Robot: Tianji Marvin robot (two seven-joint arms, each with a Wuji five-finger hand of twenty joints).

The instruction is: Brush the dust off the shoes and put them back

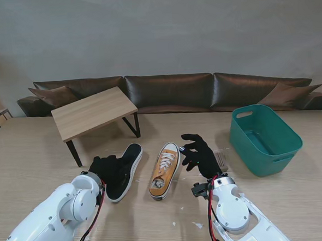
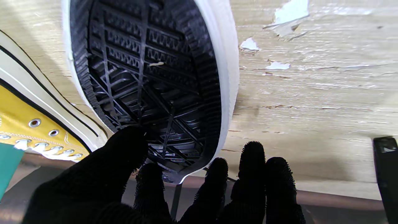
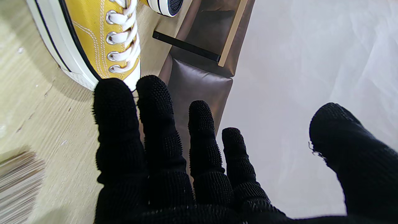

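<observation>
Two shoes lie mid-table. Nearest me, the left robot hand [image 1: 105, 168] reaches round the heel of the overturned shoe [image 1: 124, 171], thumb on its black tread; make that grip firm. The right robot hand [image 1: 200, 156], fingers spread and empty, hovers beside the yellow sneaker [image 1: 164, 170]. Farther right sits a teal basket [image 1: 265, 139].

No readable text, label, brand, number or sign anywhere: black sole [image 2: 149, 81] shows tread pattern only, yellow sneaker [image 1: 164, 170] side bare.
</observation>
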